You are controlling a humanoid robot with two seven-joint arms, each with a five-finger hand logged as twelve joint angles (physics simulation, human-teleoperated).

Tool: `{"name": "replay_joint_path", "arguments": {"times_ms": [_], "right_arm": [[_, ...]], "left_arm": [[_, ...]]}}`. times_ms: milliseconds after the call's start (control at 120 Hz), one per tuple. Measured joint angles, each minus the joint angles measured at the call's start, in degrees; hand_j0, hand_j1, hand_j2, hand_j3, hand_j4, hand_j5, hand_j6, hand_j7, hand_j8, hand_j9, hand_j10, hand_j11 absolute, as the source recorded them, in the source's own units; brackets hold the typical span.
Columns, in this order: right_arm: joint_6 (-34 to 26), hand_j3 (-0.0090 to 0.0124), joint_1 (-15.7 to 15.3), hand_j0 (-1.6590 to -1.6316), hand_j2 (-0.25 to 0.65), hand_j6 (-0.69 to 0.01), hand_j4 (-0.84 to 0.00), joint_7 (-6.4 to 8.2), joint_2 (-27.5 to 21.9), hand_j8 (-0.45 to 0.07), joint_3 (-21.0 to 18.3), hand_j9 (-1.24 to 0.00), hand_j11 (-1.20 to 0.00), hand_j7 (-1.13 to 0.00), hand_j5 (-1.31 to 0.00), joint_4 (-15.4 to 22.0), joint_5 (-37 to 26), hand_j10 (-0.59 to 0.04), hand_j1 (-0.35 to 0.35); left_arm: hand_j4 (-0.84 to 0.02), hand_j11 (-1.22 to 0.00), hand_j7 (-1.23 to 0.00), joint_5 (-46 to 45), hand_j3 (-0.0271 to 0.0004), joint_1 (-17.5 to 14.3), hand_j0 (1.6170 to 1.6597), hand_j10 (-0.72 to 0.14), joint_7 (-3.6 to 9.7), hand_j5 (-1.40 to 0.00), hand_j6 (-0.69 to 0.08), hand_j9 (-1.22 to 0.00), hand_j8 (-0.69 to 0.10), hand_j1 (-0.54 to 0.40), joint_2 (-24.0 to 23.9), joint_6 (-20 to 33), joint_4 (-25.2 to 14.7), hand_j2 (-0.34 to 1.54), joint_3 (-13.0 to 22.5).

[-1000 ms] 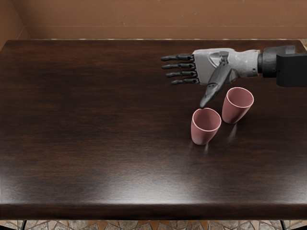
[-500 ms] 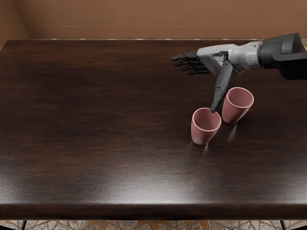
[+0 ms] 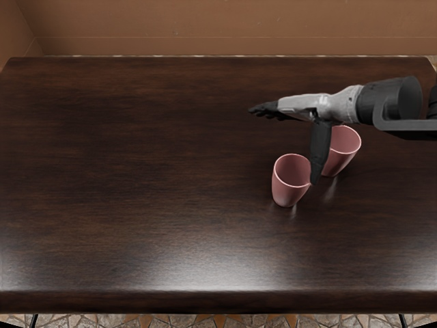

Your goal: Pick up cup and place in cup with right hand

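The head view has the fingers (image 3: 269, 109) of the right hand (image 3: 304, 107) straight and relaxed, pointing left, pinching nothing; seen edge-on, they overlap too much to tell each one apart. The thumb (image 3: 319, 150) is held away from them, pointing toward the near side, its tip at the right rim of the left cup (image 3: 289, 191). Whether it touches that rim cannot be told. This pink cup stands upright on the table (image 3: 150, 178), nearer than the fingers and to their right. The right cup (image 3: 345, 154), also pink and upright, is just beside it, farther back and to the right, under the wrist; the thumb hides its left part and the hand covers a little of its far rim. The palm is turned out of sight. The right arm (image 3: 389, 102) is cut off at the right edge. Beyond the table's far edge is a brown wall (image 3: 225, 24).
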Motion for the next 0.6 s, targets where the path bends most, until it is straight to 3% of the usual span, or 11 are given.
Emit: {"name": "replay_joint_path", "arguments": {"times_ms": [367, 600], "right_arm": [[-6.4, 0.0, -5.4, -1.6581, 0.0, -0.008, -0.007, -0.12, -0.4, -0.007, -1.9, -0.01, -0.01, 0.0, -0.01, 2.9, -8.9, -0.006, -0.345], [-8.5, 0.0, -7.7, -1.6581, -0.02, -0.11, -0.108, -0.2, 0.9, -0.108, -2.0, -0.14, -0.14, -0.14, -0.14, 4.4, -13.4, -0.107, -0.224]], "left_arm": [[0.0, 0.0, 0.0, 0.0, 0.0, 0.0, 1.6581, 0.0, 0.0, 0.0, 0.0, 0.0, 0.0, 0.349, 0.0, 0.0, 0.0, 0.0, 0.0], [0.0, 0.0, 0.0, 0.0, 0.0, 0.0, 1.6581, 0.0, 0.0, 0.0, 0.0, 0.0, 0.0, 0.349, 0.0, 0.0, 0.0, 0.0, 0.0]]}}
